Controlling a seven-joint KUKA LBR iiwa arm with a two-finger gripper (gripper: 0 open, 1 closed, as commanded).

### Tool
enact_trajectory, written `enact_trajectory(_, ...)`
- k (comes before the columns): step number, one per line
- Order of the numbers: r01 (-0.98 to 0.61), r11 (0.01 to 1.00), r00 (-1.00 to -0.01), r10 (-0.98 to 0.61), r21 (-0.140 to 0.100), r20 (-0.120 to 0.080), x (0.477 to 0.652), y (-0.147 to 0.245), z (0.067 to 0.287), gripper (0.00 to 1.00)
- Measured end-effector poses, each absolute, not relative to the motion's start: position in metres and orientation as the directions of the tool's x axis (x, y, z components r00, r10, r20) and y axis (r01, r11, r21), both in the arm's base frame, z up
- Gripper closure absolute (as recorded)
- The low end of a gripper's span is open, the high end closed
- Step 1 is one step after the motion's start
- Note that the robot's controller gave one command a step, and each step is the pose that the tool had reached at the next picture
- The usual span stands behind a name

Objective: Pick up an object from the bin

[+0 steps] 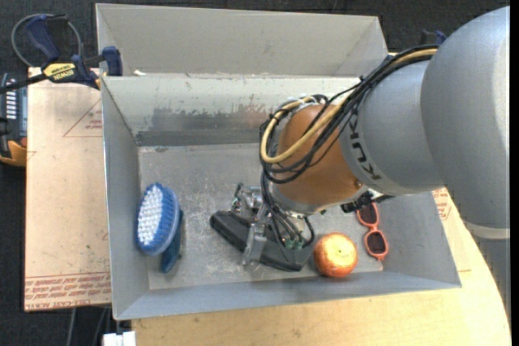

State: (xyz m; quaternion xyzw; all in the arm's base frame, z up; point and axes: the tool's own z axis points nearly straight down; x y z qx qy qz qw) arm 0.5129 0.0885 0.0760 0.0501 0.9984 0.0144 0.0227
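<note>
Black letters stand on the big grey rounded housing of the robot arm (422, 134), close to the orange wrist cover (312, 162). "KU" can be read; the rest curves away. No other writing is legible.

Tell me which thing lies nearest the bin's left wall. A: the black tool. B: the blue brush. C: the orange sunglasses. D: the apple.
B: the blue brush lies farthest left, the black tool sits in the middle under the end effector, and the apple and orange sunglasses lie to the right.
</note>
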Motion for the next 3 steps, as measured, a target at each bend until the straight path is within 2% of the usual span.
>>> enact_trajectory(3,0.102,0.994,-0.994,0.104,0.03,-0.043,0.5126,0.0876,0.083,1.0)
